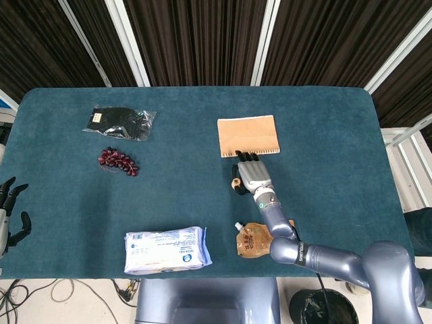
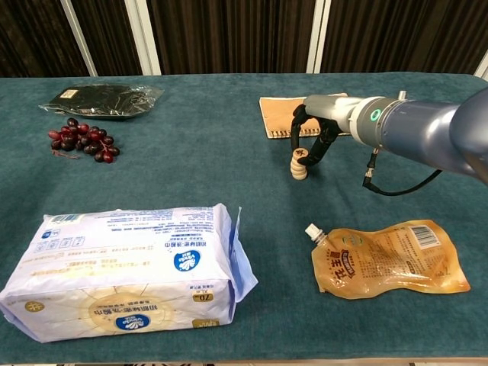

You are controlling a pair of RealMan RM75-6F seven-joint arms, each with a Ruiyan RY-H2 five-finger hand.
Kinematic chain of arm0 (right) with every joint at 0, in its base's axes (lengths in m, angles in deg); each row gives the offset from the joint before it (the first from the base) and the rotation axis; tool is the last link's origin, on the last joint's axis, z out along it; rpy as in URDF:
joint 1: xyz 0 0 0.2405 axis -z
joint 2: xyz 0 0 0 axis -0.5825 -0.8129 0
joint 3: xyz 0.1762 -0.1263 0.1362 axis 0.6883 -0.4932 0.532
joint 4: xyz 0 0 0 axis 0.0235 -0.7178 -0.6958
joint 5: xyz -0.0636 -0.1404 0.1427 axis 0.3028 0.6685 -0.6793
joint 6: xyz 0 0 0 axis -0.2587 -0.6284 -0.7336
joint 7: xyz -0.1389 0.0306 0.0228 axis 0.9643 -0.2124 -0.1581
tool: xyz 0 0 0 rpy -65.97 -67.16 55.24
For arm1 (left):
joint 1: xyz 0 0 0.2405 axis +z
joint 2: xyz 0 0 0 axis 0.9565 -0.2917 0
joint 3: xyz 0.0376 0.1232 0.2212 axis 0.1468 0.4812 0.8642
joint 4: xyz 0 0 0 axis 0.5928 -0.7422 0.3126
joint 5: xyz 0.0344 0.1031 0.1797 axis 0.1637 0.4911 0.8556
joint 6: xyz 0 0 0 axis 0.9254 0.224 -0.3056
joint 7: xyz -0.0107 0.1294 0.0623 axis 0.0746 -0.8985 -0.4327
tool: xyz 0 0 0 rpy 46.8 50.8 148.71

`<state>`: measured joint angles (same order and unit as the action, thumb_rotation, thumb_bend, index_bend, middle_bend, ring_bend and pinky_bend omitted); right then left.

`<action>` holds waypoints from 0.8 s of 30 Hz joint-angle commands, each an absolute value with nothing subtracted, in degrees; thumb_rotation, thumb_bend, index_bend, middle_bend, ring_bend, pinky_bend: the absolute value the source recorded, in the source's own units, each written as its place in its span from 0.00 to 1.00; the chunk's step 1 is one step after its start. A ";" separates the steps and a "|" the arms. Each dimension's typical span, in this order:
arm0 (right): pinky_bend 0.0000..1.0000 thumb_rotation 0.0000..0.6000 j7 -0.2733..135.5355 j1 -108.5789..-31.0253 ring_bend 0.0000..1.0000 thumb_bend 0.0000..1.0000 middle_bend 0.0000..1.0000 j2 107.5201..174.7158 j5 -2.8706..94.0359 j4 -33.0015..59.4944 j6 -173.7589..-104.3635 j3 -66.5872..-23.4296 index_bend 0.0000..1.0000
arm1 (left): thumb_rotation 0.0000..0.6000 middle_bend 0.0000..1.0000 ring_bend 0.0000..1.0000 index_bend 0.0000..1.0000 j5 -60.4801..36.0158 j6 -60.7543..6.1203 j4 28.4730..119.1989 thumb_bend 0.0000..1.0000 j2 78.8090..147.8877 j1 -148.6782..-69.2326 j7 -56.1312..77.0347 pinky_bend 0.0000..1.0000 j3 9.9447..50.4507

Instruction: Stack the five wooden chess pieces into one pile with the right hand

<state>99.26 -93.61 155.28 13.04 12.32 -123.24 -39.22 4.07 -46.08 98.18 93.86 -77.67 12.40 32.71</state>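
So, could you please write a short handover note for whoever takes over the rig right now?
Right hand: over the pile of wooden chess pieces, fingers around its top piece; released or not, cannot tell.
Left hand: idle at the table's left edge, fingers apart, holding nothing.
Done: a pile stands just in front of the tan notebook; no loose pieces visible.
Left: confirm the count, then withdraw the hand carefully.

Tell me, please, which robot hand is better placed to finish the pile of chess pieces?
The right robot hand: it sits directly over the pile. The left robot hand is off the table's left edge.
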 commanded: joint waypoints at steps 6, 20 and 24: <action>0.00 1.00 98.70 -93.71 0.00 0.41 0.00 155.14 13.26 12.34 -123.20 -39.26 0.53 | 1.00 0.00 0.00 0.18 4.03 -46.05 98.14 0.62 93.84 -77.67 12.44 0.00 32.70; 0.00 1.00 98.49 -93.93 0.00 0.41 0.00 154.84 13.26 13.04 -123.55 -39.49 0.53 | 1.00 0.00 0.00 0.18 3.93 -45.97 98.21 0.62 93.81 -77.68 12.44 0.00 32.70; 0.00 1.00 98.60 -94.06 0.00 0.41 0.00 154.82 13.17 13.17 -123.61 -39.61 0.53 | 1.00 0.00 0.00 0.18 3.95 -46.01 98.22 0.62 93.80 -77.68 12.44 0.00 32.68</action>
<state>98.60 -94.06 154.83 13.16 13.17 -123.62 -39.61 3.95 -46.01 98.22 93.80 -77.68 12.44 32.67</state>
